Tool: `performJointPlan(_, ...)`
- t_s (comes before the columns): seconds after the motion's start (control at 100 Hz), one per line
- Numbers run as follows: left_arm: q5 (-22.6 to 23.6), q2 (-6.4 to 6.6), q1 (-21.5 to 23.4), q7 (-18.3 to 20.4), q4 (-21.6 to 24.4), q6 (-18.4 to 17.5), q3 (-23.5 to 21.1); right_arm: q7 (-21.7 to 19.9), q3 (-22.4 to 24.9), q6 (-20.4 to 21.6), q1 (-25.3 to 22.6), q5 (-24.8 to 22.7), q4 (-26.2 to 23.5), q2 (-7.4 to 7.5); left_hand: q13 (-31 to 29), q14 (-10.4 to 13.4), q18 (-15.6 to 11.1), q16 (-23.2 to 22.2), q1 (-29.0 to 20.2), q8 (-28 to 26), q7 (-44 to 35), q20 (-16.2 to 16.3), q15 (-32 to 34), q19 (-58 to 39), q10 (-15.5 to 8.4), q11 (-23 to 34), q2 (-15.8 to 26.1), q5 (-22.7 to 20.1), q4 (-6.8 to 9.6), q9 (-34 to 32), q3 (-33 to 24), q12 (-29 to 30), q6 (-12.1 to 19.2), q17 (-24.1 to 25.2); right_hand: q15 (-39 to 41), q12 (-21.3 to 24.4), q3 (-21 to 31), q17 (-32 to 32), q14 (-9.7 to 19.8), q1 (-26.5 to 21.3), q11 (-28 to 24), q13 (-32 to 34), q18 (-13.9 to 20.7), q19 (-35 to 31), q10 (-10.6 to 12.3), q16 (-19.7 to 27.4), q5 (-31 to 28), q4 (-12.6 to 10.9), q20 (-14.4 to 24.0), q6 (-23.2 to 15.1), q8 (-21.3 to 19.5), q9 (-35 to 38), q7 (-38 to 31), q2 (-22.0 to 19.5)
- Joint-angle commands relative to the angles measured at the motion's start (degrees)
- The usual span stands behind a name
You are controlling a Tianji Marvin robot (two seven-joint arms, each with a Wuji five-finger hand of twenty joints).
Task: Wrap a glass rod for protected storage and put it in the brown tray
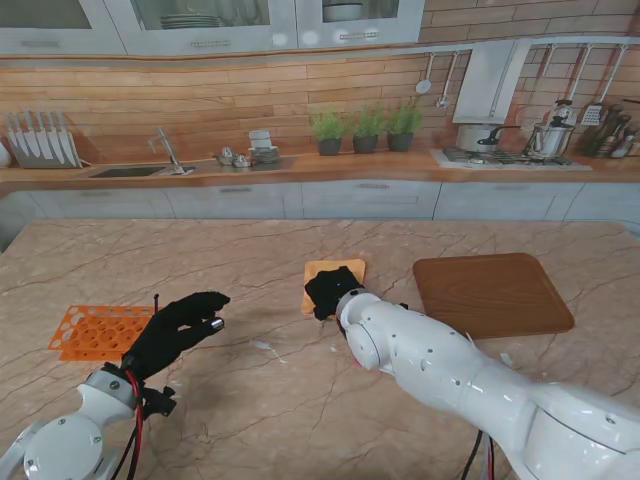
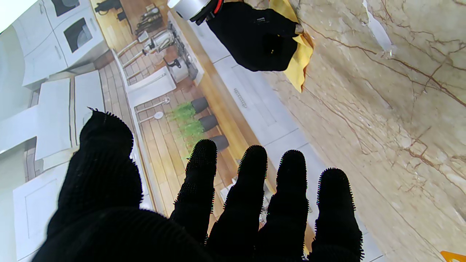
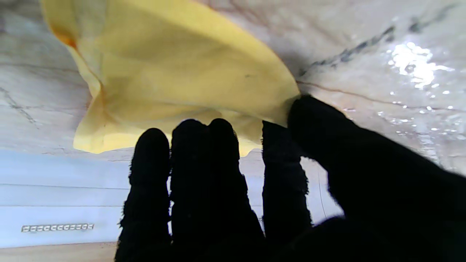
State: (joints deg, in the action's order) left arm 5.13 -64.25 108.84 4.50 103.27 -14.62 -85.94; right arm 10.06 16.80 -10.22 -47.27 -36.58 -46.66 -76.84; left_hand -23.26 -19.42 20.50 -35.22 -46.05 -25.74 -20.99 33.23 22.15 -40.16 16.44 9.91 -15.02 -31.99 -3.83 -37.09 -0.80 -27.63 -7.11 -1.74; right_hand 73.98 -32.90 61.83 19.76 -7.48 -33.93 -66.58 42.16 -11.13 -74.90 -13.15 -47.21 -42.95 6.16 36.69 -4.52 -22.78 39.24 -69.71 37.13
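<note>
Yellow cloth [image 1: 338, 270] left of brown tray [image 1: 492, 293]

A kitchen: sink [image 1: 125, 171], stove [image 1: 510, 155], wall cabinets [image 1: 215, 22], marble counter [image 1: 250, 270].

My right hand [image 1: 328, 291] covers the near edge of the yellow cloth [image 1: 338, 270], hiding whatever lies under my palm. The thin clear piece [image 1: 262, 345] beside my left hand [image 1: 180, 328] is too faint to identify.
</note>
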Motion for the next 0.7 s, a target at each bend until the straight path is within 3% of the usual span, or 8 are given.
performJointPlan(0.0, -0.1, -0.23, 0.5, 0.2, 0.4, 0.3, 0.1, -0.1, 0.1, -0.2, -2.1, -0.2, -1.3, 0.83, 0.0, 0.4, 0.1, -0.3, -1.2, 0.2, 0.2, 0.6, 0.8, -1.1, -0.8, 1.1, 1.7, -1.3, 1.74, -0.4, 1.3, -0.5, 1.0, 0.5, 2.1, 0.2, 1.8, 0.1, 0.7, -1.3, -2.3, 1.2, -0.3, -3.2, -1.0, 0.2, -2.0, -2.6, -0.6, -5.9, 4.0, 1.7, 6.1, 0.4)
performJointPlan(0.16, -0.1, -0.24, 0.5, 0.2, 0.4, 0.2, 0.2, 0.2, 3.5, 0.3, -3.9, -1.3, -6.9, 2.91, 0.1, 0.3, 0.1, -0.3, -1.2, 0.2, 0.2, 0.6, 0.8, -1.1, -0.9, 1.0, 1.8, -1.3, 1.75, -0.4, 1.3, -0.6, 0.9, 0.6, 2.1, 0.3, 1.7, -0.1, 0.3, -1.7, -2.4, 1.1, -0.5, -3.1, -1.2, 0.2, -2.0, -2.3, -0.6, -5.4, 3.8, 1.7, 6.1, 0.4)
performJointPlan(0.29, 0.0, -0.21, 0.6, 0.2, 0.4, 0.2, 0.1, -2.5, 5.8, 1.1, -5.5, -0.3, -11.8, 4.3, 0.1, 0.3, 0.2, -0.3, -1.5, 0.2, 0.2, 0.5, 0.8, -1.1, -0.8, 1.0, 1.6, -1.3, 1.76, -0.4, 1.2, -0.6, 0.9, 0.6, 2.0, 0.7, 1.8, -0.8, -0.5, -2.6, -2.1, 0.5, -0.9, -2.8, -1.7, 0.2, -2.7, -2.0, -0.6, -4.9, 3.9, 1.7, 6.3, 1.0)
performJointPlan(0.69, 0.1, -0.24, 1.1, 0.1, 0.8, 0.2, 0.0, -7.7, 7.0, 2.0, -8.2, 2.2, -18.8, 5.91, 0.0, 0.3, 0.2, -0.3, -1.4, 0.2, 0.3, 0.4, 0.8, -1.2, -0.7, 1.0, 1.8, -1.4, 1.74, -0.5, 1.3, -0.6, 0.8, 0.5, 1.8, 0.6, 2.1, -1.6, -1.6, -3.1, -1.2, 0.4, -1.4, -2.4, -2.7, -0.1, -4.0, -1.3, -0.1, -4.0, 3.5, 2.3, 7.4, 1.9)
